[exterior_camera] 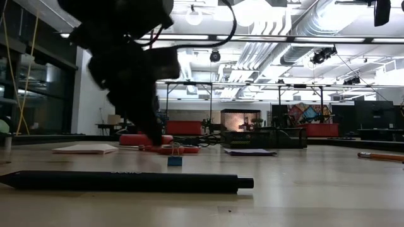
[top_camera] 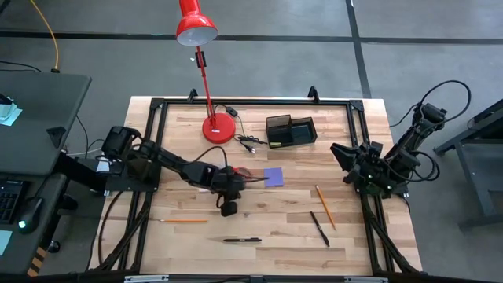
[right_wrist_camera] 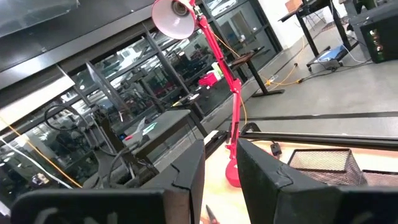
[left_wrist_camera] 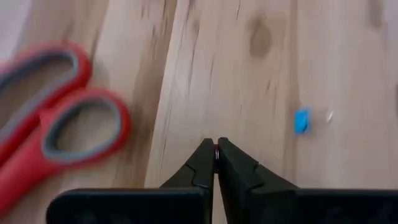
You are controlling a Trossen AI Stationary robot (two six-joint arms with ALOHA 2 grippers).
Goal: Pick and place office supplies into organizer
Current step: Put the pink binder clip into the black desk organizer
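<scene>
My left gripper (left_wrist_camera: 215, 144) is shut, its tips just above bare wood near the table's middle (top_camera: 233, 191), with nothing seen between them. The red-handled scissors (left_wrist_camera: 56, 118) lie flat beside it; a small blue piece (left_wrist_camera: 301, 121) lies on its other side. A purple sticky-note pad (top_camera: 273, 176) lies just right of the gripper. The black organizer (top_camera: 291, 130) stands farther back. Two orange pencils (top_camera: 326, 207) (top_camera: 185, 221) and two black pens (top_camera: 242, 240) (top_camera: 319, 228) lie toward the near edge. My right gripper (right_wrist_camera: 221, 149) waits open, held high at the right edge (top_camera: 343, 153).
A red desk lamp stands on its round base (top_camera: 219, 128) at the back, left of the organizer, with a black cable (top_camera: 250, 143) between them. A black frame (top_camera: 157, 110) runs along the table's edges. In the low view a pale pad (exterior_camera: 85, 149) lies at far left.
</scene>
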